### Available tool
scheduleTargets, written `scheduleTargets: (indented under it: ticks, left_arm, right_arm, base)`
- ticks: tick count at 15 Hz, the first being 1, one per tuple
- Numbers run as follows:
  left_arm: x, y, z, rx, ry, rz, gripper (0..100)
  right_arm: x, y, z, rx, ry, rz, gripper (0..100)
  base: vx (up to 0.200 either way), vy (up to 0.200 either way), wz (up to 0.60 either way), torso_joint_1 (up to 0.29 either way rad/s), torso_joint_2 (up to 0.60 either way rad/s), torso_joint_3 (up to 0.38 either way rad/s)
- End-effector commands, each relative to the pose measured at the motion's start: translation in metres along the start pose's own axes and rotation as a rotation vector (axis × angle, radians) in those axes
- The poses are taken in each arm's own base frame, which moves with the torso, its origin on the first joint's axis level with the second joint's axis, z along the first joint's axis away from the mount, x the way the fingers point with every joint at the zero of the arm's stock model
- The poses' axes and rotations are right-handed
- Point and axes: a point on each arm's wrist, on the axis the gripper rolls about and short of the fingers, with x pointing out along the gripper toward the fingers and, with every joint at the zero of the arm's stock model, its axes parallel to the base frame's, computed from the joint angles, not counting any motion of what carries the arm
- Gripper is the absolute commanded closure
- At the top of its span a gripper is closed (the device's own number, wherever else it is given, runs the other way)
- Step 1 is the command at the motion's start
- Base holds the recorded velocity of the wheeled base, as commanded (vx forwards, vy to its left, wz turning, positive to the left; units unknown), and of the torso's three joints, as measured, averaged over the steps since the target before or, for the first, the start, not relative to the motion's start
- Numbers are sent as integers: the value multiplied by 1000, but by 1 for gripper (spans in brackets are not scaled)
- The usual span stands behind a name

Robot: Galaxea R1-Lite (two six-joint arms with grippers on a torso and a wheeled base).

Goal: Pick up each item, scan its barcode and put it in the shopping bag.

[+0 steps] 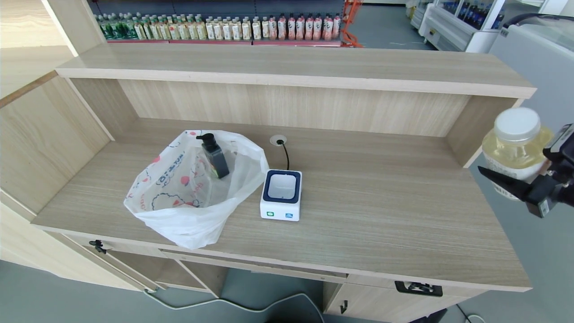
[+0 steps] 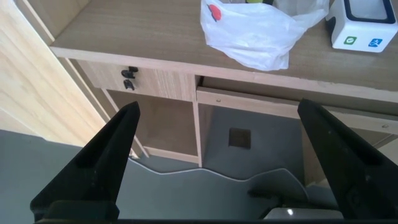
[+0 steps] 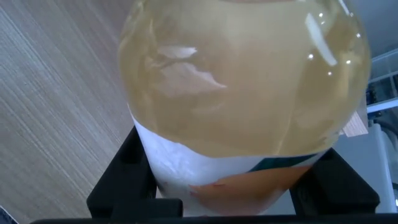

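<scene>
At the left, the robot's left hand (image 2: 219, 118) hangs low in front of the bench (image 1: 381, 202), its fingers spread wide apart and holding nothing, the drawer front and the bag's overhanging bulge above it. On the bench's left half sits the white printed shopping bag (image 1: 188, 197), mouth open, with a dark pump bottle (image 1: 214, 157) leaning inside it. Just beside the bag, to its right, stands the white barcode scanner (image 1: 281, 195), its window facing up and its black cable (image 1: 285, 154) running back to a hole in the benchtop. Beyond a long bare stretch of wood, off the bench's right end, the right hand (image 1: 529, 166) is clamped on a bottle of pale yellow drink (image 1: 515, 143), gripped around its labelled lower body, white cap up and long axis upright. The scanner lies well to the left of that bottle, with the bag beyond it; the right arm is the one placed to carry it there, and the bottle will likely need tipping so its label faces the window.
</scene>
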Motion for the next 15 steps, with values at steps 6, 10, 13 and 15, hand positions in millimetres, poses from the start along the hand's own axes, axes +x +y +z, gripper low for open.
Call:
scheduleTargets:
  ticks: [6,10,13,15]
  left_arm:
    - [0,0,0,4,-1,1,0]
    - [0,0,0,4,-1,1,0]
    - [0,0,0,4,-1,1,0]
    - [0,0,0,3,-1,0,0]
  right_arm:
    - [32,2,21,30,-147,41,100]
    - [53,9,13,21,-224,87,100]
    - [68,20,3,28,-278,169,100]
    - [82,27,-5,24,-332,205,100]
  base:
    - [0,200,0,2,2,0]
    - [0,200,0,4,2,0]
    - [67,67,0,1,1,-2]
    - [0,0,0,0,0,0]
